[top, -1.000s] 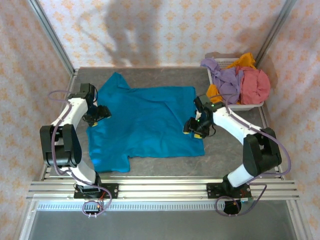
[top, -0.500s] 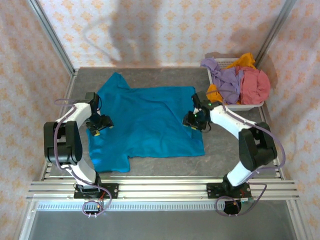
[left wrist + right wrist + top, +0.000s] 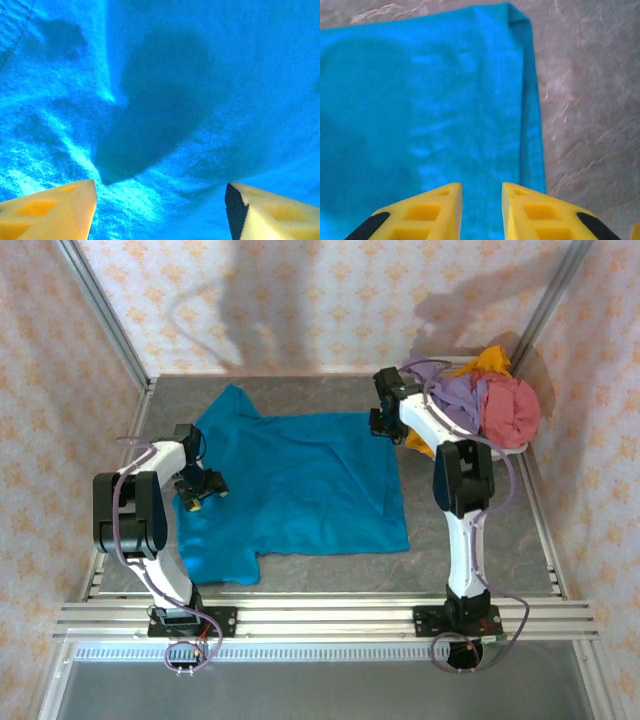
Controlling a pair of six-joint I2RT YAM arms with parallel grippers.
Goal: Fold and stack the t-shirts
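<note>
- L gripper (image 3: 160, 210): fingers spread wide, nothing btwn them; teal t-shirt (image 3: 165, 100) lies flat right under the tips, prob. so it can be pinched for a fold.
- R gripper (image 3: 481, 200): fingers a narrow gap apart, empty; shirt's hem corner ahead of tips, bare table (image 3: 590, 100) to their right.
- Beyond R fingers: other tees (image 3: 480, 400) heaped in basket (image 3: 495, 452), waiting.

Bright even light, soft grey shadows on the patterned back wall (image 3: 300, 300), left wrist view oversaturated, dark shadow on the teal-blue t-shirt (image 3: 165, 100)
</note>
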